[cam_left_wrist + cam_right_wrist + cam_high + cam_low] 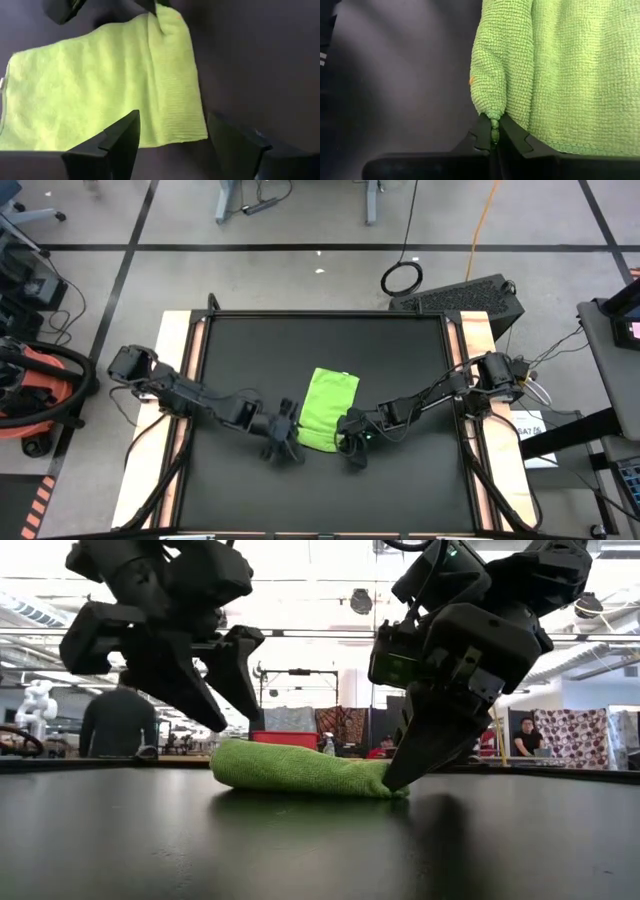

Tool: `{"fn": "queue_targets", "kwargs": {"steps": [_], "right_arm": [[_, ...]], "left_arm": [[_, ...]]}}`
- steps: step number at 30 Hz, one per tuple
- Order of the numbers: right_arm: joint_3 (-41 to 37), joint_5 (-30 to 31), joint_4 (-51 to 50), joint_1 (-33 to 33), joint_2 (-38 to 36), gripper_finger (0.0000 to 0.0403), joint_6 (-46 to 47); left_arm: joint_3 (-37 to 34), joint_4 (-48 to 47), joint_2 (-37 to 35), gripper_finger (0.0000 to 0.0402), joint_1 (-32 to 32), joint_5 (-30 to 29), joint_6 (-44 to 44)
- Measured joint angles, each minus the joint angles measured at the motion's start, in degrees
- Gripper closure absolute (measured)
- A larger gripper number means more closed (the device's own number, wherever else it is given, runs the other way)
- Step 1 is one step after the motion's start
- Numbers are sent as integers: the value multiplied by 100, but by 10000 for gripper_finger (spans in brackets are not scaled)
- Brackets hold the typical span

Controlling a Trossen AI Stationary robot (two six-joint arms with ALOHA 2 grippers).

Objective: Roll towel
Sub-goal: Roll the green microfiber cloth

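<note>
My right hand (492,131) pinches a near corner of the soft, light towel (328,408) on the worktop (400,480), my left hand (285,442) spread beside it.

A lime-green towel (560,65) of soft cloth with a nubby, looped weave, matt and fuzzy, its edge finished in a finer ribbed hem. It lies on a black table (300,850) whose top is smooth with a faint sheen, mirroring shapes dimly. The table's side strips (176,345) look like pale bare wood. The fingers (115,145) of the left gripper (172,145) look like matt dark hard plastic with sharp moulded edges.
</note>
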Motion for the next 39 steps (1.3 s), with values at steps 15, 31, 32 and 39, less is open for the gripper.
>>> {"fn": "queue_targets", "kwargs": {"steps": [15, 31, 32, 39], "right_arm": [[-4, -233, 58, -124, 5, 401, 127], [-17, -564, 259, -214, 17, 401, 275], [-17, -626, 266, -214, 17, 401, 274], [-17, -717, 282, -208, 17, 401, 274]], "left_arm": [[-679, 930, 281, 167, -438, -656, 38], [-669, 1508, 816, 296, -107, -94, 130], [-670, 1519, 820, 304, -58, -45, 130], [-672, 1545, 824, 380, 265, 797, -130]]}}
